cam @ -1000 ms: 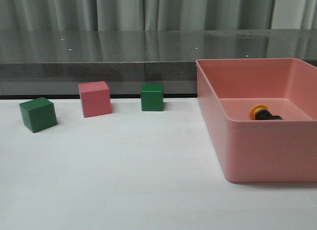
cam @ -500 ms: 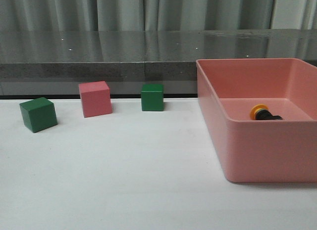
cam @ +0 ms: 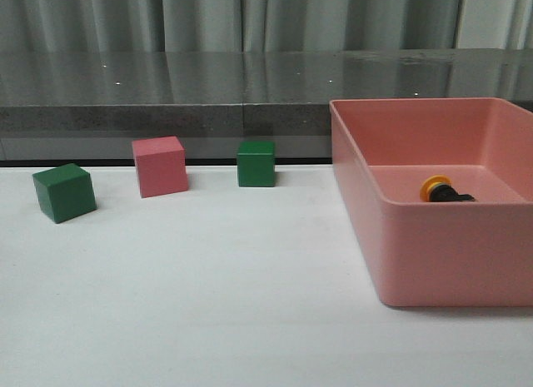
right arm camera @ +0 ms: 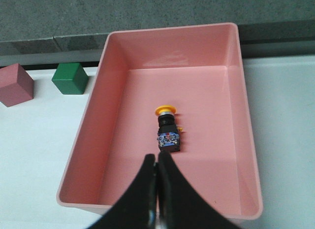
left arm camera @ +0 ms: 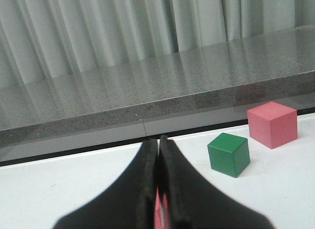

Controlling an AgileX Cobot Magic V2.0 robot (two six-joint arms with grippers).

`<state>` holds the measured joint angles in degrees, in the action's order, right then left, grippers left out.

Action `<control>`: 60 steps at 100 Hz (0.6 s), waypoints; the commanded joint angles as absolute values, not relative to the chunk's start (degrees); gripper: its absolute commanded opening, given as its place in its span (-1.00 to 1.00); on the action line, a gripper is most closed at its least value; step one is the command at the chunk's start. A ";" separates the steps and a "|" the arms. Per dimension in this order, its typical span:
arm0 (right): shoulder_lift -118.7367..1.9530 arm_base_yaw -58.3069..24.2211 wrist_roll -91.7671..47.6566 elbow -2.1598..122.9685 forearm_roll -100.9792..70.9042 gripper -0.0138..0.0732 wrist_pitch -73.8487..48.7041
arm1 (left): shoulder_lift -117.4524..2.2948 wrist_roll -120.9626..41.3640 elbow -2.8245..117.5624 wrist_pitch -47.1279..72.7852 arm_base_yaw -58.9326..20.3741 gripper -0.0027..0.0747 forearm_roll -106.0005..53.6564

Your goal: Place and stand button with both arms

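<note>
The button (right arm camera: 167,129) lies on its side on the floor of the pink bin (right arm camera: 88,120), yellow cap toward the far wall and blue base toward my right gripper (right arm camera: 157,160). That gripper hovers above the bin's near end, shut, with nothing held. In the front view only the button's yellow cap and black body (cam: 441,191) show over the bin's wall (cam: 450,245). My left gripper (left arm camera: 159,140) is shut and empty, low over the white table, with a green cube (left arm camera: 228,154) and a pink cube (left arm camera: 272,124) ahead of it. Neither arm appears in the front view.
In the front view a green cube (cam: 64,192), a pink cube (cam: 160,166) and another green cube (cam: 256,163) stand in a row along the table's back left. A grey ledge (cam: 166,96) and curtains run behind. The bin fills the right side.
</note>
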<state>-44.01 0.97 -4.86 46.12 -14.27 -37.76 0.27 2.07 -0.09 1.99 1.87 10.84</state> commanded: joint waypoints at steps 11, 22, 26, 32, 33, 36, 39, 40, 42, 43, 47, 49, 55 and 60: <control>-54.14 1.07 -6.03 51.53 -18.60 -0.40 -33.22 | 2.08 2.82 -1.66 -2.28 1.95 -0.98 10.27; -59.69 -0.57 -12.60 53.59 -20.21 0.10 -32.38 | 2.08 2.82 -1.66 -2.28 1.95 -0.98 10.27; -61.74 -1.33 -14.73 54.30 -20.38 0.24 -32.24 | 2.08 2.82 -1.66 -2.28 1.95 -0.98 10.27; -64.57 -2.69 -17.35 55.44 -20.38 0.37 -32.32 | 2.08 2.82 -1.66 -2.28 1.95 -0.98 10.27; -65.33 -2.83 -17.55 55.76 -20.38 0.38 -32.31 | 2.08 2.82 -1.66 -2.28 1.95 -0.98 10.27; -66.86 -3.46 -17.75 56.43 -20.38 0.38 -32.46 | 2.08 2.82 -1.66 -2.28 1.95 -0.98 10.27; -68.42 -3.92 -17.75 57.09 -20.43 0.38 -32.43 | 2.08 2.82 -1.66 -2.28 1.95 -0.98 10.27; -69.23 -4.02 -17.75 57.41 -20.43 0.37 -32.43 | 2.08 2.82 -1.66 -2.28 1.95 -0.98 10.27; -70.47 -4.30 -17.75 57.85 -20.43 0.37 -32.43 | 2.08 2.82 -1.66 -2.28 1.95 -0.98 10.27; -70.88 -4.49 -17.75 58.02 -20.43 0.37 -32.36 | 2.08 2.82 -1.66 -2.28 1.95 -0.98 10.27; -73.40 -4.78 -17.75 58.95 -20.43 0.36 -32.37 | 2.08 2.82 -1.66 -2.28 1.95 -0.98 10.27; -74.67 -4.96 -17.82 59.44 -20.43 0.36 -32.37 | 2.08 2.82 -1.66 -2.28 1.95 -0.98 10.27; -78.08 -5.08 -18.03 60.61 -20.43 0.36 -32.51 | 2.08 2.82 -1.66 -2.28 1.95 -0.98 10.27; -81.01 -5.08 -18.29 61.53 -20.43 0.36 -32.50 | 2.08 2.82 -1.66 -2.28 1.95 -0.98 10.27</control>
